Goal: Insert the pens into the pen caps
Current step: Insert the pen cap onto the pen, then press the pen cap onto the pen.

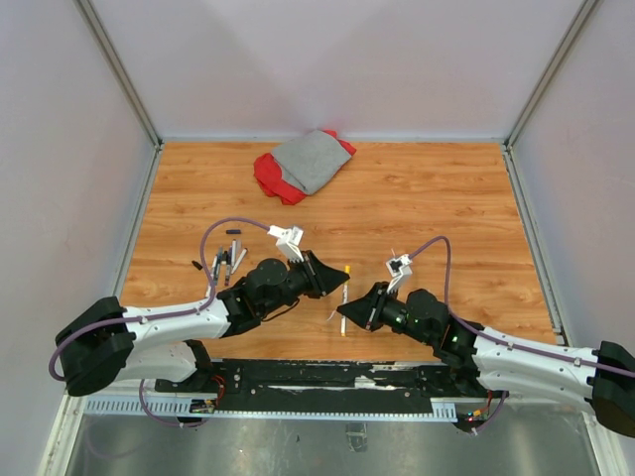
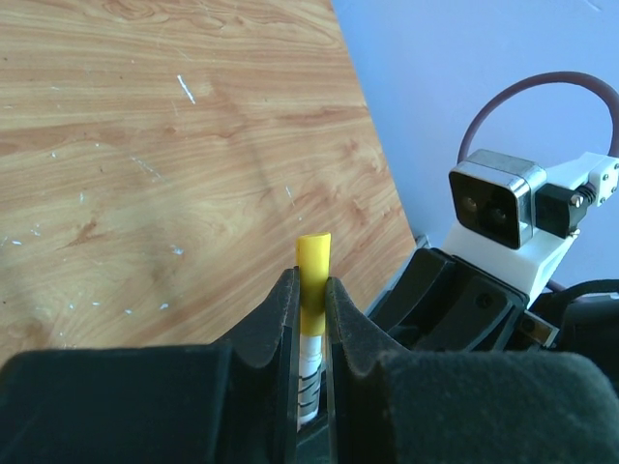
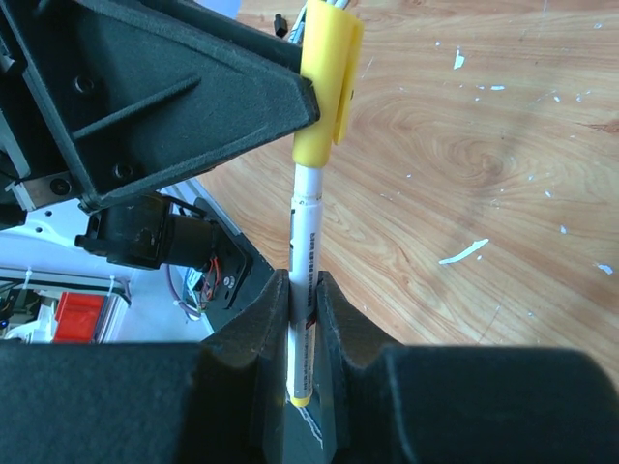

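A white-barrelled pen (image 3: pixel 304 232) stands between my two grippers, a yellow-orange pen cap (image 3: pixel 327 87) sitting over its far end. My left gripper (image 2: pixel 310 282) is shut on that cap (image 2: pixel 312 271), with the white barrel (image 2: pixel 309 372) running back between its jaws. My right gripper (image 3: pixel 304 282) is shut on the barrel near its yellow tail end. From above, the left gripper (image 1: pixel 337 277) and right gripper (image 1: pixel 350 312) meet at the pen (image 1: pixel 344 299) near the table's front middle. Several more pens (image 1: pixel 226 263) lie in a cluster at the left, with small dark caps (image 1: pixel 235 231) beside them.
A grey and red cloth (image 1: pixel 303 164) lies bunched at the back of the wooden table (image 1: pixel 427 198). Another dark cap (image 1: pixel 195 264) rests left of the pen cluster. Tiny white scraps (image 3: pixel 464 253) dot the wood. Pale walls enclose the table on three sides.
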